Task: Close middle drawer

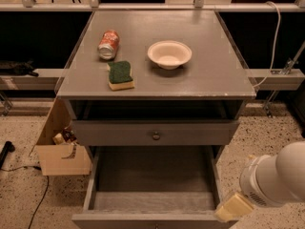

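One drawer out: middle drawer [152,190], pulled far forward, front panel at the frame's bottom edge.
Gripper [233,207]: just beside the drawer's right front corner; grip state cannot tell.
Contact: move round in front of the panel, near centre, to avoid skewing.
Push: straight back, steady, until flush with the upper drawer [156,132].

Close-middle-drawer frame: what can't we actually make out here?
Camera view:
- middle drawer: front panel and knob cut off by the bottom edge.
- gripper, bottom right beside the drawer's front right corner: only a pale tip shows past the arm; contact with the drawer unclear.
- Whatever sits below the middle drawer: hidden by it.
- cardboard box, floor left: contents partly hidden by the cabinet.
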You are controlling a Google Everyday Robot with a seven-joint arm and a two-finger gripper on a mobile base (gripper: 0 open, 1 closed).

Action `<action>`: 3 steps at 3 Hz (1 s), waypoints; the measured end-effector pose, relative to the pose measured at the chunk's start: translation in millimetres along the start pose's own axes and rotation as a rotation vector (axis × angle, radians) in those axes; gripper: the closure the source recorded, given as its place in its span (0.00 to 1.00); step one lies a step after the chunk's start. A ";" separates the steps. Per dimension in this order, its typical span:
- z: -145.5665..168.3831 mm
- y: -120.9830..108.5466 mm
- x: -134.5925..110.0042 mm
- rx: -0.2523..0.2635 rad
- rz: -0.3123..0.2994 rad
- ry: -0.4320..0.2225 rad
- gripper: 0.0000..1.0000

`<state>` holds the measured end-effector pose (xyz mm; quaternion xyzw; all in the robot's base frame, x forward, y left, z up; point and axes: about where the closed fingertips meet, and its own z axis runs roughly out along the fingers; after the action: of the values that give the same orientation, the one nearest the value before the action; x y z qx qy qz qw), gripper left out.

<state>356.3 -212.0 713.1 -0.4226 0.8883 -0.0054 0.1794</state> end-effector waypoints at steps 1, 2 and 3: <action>11.9 1.9 -1.8 0.014 -0.013 0.013 0.00; 55.5 2.5 -9.5 0.015 -0.082 0.026 0.00; 93.5 -3.8 -12.2 0.009 -0.133 0.027 0.00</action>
<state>396.5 -191.9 630.0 -0.4799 0.8605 -0.0273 0.1685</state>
